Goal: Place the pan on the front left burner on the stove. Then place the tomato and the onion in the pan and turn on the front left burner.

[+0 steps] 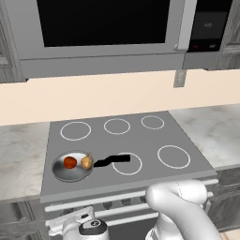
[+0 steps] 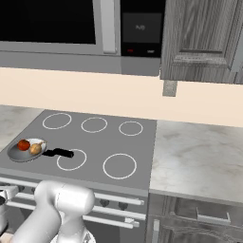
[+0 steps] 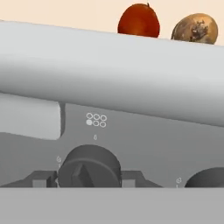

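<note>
Dark knob [image 3: 89, 166] sits between the gripper [image 3: 89, 180] fingers, which look closed on it. Tomato [image 1: 70, 162] and onion [image 1: 86, 162] lie in the pan [image 1: 70, 172] at the stove's [image 1: 140, 140] front left.

The pan [image 1: 70, 171] looks like polished steel, its rim catching light, with a matt black handle. On it the tomato [image 1: 70, 162] is smooth and slightly glossy; the onion [image 1: 86, 162] beside it has a mottled, papery tan skin. The stove [image 1: 140, 140] top is flat, matt grey. Below the stove top, a knob [image 3: 89, 166] looks like dull dark plastic. Counters either side resemble veined marble; the cabinet [image 2: 204, 38] right of the stove shows grey wood grain.
</note>
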You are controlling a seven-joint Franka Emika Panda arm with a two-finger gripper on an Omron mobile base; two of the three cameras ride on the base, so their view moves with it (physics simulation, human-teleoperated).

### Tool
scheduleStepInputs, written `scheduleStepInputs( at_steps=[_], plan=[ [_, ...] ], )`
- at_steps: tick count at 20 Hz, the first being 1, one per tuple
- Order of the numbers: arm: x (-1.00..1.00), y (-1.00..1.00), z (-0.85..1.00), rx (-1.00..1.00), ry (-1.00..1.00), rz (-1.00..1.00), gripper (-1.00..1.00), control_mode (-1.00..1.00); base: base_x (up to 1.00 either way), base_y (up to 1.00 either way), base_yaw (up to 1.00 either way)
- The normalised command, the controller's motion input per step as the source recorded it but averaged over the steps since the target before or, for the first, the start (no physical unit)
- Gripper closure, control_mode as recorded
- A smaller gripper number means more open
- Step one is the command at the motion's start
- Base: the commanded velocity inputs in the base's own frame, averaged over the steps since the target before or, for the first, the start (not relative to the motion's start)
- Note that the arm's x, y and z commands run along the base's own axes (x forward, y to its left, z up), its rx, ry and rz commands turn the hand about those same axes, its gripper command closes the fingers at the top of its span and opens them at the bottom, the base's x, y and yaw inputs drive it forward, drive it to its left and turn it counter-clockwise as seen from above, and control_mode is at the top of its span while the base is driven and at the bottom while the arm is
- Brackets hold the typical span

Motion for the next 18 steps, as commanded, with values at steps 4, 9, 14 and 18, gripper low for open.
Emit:
scheduleStepInputs(
  at_steps=[4, 9, 14, 18],
  plan=[
    [-0.25, -0.02, -0.26, -0.21, 0.00, -0.08, 1.00, -1.00, 0.00, 0.00, 0.00],
    [-0.27, 0.00, -0.28, -0.19, 0.00, -0.08, 1.00, -1.00, 0.00, 0.00, 0.00],
    [-0.13, 0.00, -0.26, -0.18, 0.00, -0.06, 1.00, -1.00, 0.00, 0.00, 0.00],
    [-0.06, 0.00, -0.25, -0.21, 0.00, -0.04, 1.00, -1.00, 0.00, 0.00, 0.00]
  ],
)
